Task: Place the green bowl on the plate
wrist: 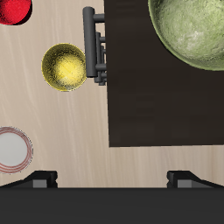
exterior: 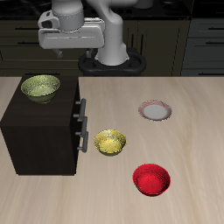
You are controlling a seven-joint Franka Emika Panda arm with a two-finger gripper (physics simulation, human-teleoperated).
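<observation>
Pale wood-grain table [exterior: 197,131] spread beneath a dark cabinet [exterior: 39,131] with drawer handles [exterior: 81,124] facing the open tabletop. Perched on the cabinet's top, toward its back edge: the green bowl [exterior: 40,87], upright, mottled inside, untouched. Out on the tabletop, well apart from it: the plate [exterior: 155,110], bare, pinkish rim showing; nearer the front edge, a yellow bowl [exterior: 110,142] just beside the handles and a red bowl [exterior: 151,179]. Raised above the cabinet's back edge, near the bowl but clear of it: the gripper [exterior: 59,45], fingers [wrist: 42,180] spread wide in the wrist view, holding nothing, the green bowl [wrist: 191,33] off to one side rather than between them. Likely step in hand: the approach. Best done by centring one finger inside the rim and one outside, descending straight, pinching the wall, then lifting well clear of the cabinet before crossing to the plate.
</observation>
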